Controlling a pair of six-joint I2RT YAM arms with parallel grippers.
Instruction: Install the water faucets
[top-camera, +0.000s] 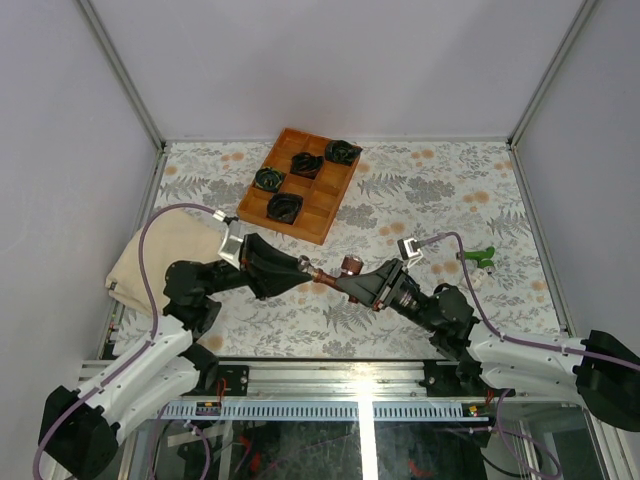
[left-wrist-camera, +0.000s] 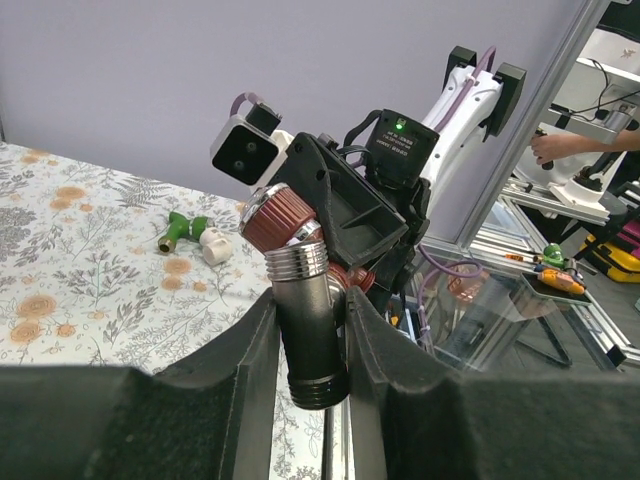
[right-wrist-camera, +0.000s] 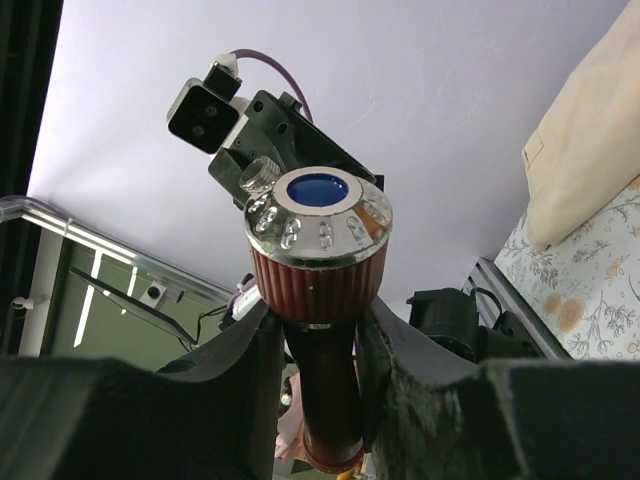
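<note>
held faucet: you have the dark red-brown faucet (top-camera: 337, 275) in the air on the near side of the wooden tray (top-camera: 282, 228), its long axis running from one gripper to the other
left gripper (top-camera: 308, 272): pinching its dark barrel end
right gripper (top-camera: 345, 282): pinching the stem under the knob
green faucet (top-camera: 481, 257): lying well right of the tray, closer to the right gripper
look: ribbed red knob, silvery threaded collar

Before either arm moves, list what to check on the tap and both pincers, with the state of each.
1. Left pincer shut on the red-brown tap: ok.
2. Right pincer shut on the same tap, below its knob: ok.
3. Tap held clear of the table: ok.
4. Green tap lying free on the table, beside the white piece: ok.
5. Tap's parts fully screwed together: cannot tell.
</note>
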